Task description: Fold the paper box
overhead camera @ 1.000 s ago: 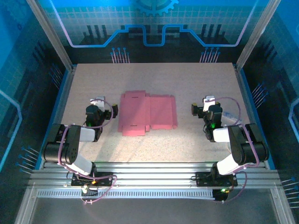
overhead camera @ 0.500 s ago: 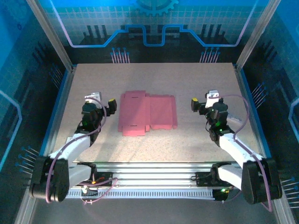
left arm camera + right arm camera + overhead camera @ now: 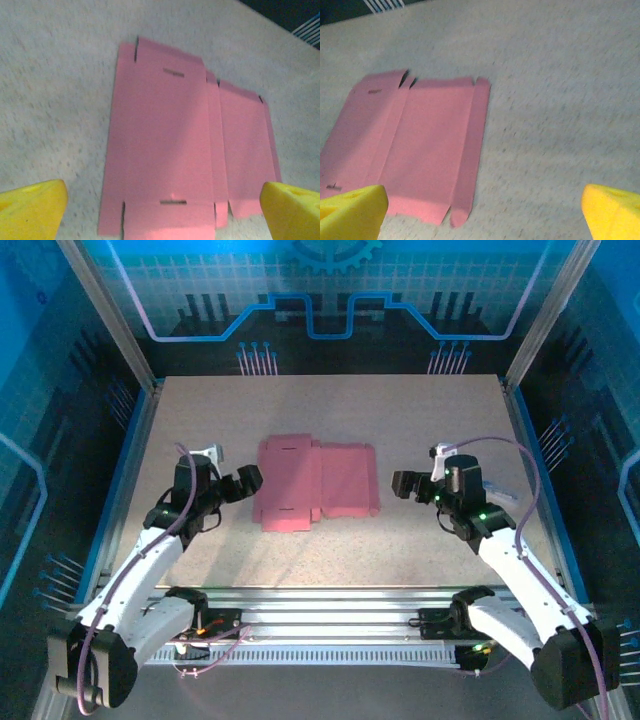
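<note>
Fingers of the left gripper and right gripper gape empty at nine and three o'clock of the paper box, lying flat on the counter; light, bendy card likely wants edge-flap pinches.

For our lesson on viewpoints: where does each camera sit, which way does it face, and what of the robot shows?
Top external: above and behind the bases, looking down at the table; left arm and right arm flank the paper box.
Left wrist: on the left arm, tilted down at the box; its yellow jaws, open, at the bottom corners.
Right wrist: on the right arm, tilted down at the table, box at left; same open jaws.
Shared: all show the box.
</note>
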